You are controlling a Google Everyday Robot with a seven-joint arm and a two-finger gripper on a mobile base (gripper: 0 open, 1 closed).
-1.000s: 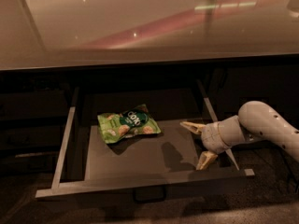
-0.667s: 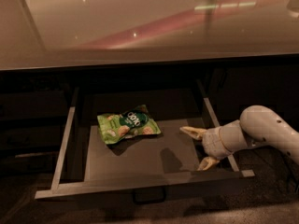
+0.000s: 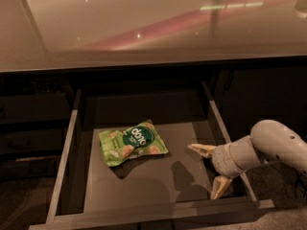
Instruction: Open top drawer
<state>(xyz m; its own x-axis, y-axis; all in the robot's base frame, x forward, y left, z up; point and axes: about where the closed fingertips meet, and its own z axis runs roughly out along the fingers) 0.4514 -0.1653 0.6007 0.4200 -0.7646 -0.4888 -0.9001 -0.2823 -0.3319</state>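
Nearest us, the front edge of the top drawer runs left to right across the bottom of the view. The tray stands well out from under the counter, so I'd call the opening all but done. Just behind that front edge, at the right end, there's the gripper, reaching in from the right, its pale fingers spread apart and holding nothing. It hangs over the tray floor, close beside the right wall. So the drawer front lies on the near side of the jaws, its long axis crosswise to the slide, and any further pull would come towards us. Farther in, left of centre, a green snack bag lies flat on the floor, well apart from the gripper. Beyond it, the glossy countertop overhangs the dark cabinet
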